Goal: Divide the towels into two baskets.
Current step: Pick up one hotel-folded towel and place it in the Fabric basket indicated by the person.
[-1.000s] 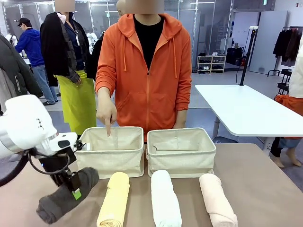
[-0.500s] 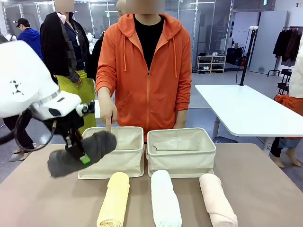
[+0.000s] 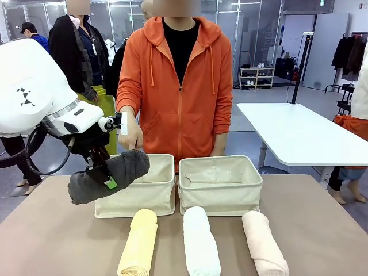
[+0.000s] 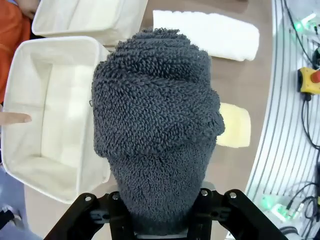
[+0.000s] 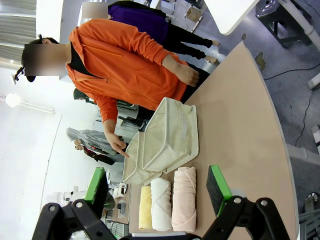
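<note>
Rolls lie nearest the robot: the yellow towel [image 3: 140, 241], white towel [image 3: 201, 241] and pink towel [image 3: 263, 244] sit side by side on the bench [image 3: 46, 241]. They are below the left claw [image 3: 108, 179] and off to its right, each apart from its neighbour and just short of the baskets' near walls.

Above them the left claw is clamped across the grey towel [image 3: 129, 164] near its middle, so the roll hangs tilted in the air. In the front view its higher end crosses the near left corner of the left basket [image 3: 138, 198]. Its lower end sticks out past that basket's left wall. The left wrist view looks down on the roll over the near rim, with the basket's bare floor on one side and the yellow towel on the other.

The right basket [image 3: 221, 198] stands just beside the left one, farther to the claw's right, and what shows of its inside is bare too. Beyond the claw, the person's hand [image 3: 131, 137] points a finger down at the left basket's far side. The right claw [image 5: 156, 187] hangs high, fingers spread, nothing between them.

By my reading 0 of 4 towels are placed: 1 is in the air and 3 wait. The roll must clear the soft rolled rim, which would likely fold if brushed, and keep off the pointing finger. Room is open above both baskets and on the bare bench to the claw's left.
</note>
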